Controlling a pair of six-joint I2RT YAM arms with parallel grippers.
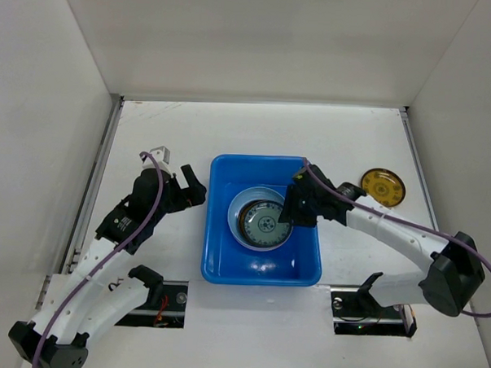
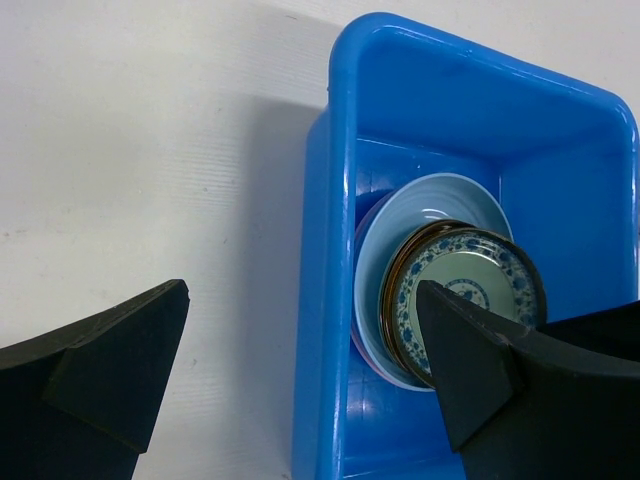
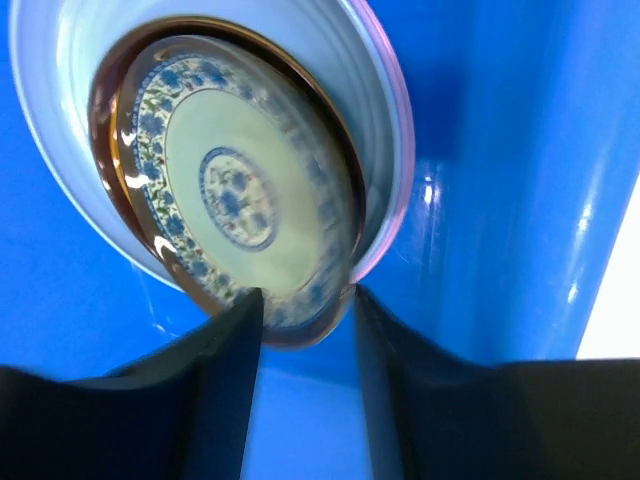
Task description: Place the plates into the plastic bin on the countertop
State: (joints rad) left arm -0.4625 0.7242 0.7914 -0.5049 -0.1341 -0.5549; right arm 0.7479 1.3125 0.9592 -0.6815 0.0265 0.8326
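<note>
The plastic bin [image 1: 219,260] is bright blue. The floral plate [image 1: 266,223] is blue-patterned with a brown rim, on a light blue plate [image 1: 243,207]. The yellow-gold plate [image 1: 382,187] is patterned too.

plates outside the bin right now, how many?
1. A yellow-gold plate lies on the countertop, right of the blue bin and apart from it. Some countertop is blocked from view, so others may be hidden.

Patterned plate [image 3: 240,190] in the upper left, a bit blurry, with blue flowers and a brown edge. Lying on a light blue plate [image 3: 50,110]. Thin edge of a pink plate [image 3: 406,150] peeking out on the right. Blue plastic bin [image 3: 490,200] all around. Right tool [image 3: 305,298] at the bottom, black fingers apart, patterned plate's low edge between them.
</note>
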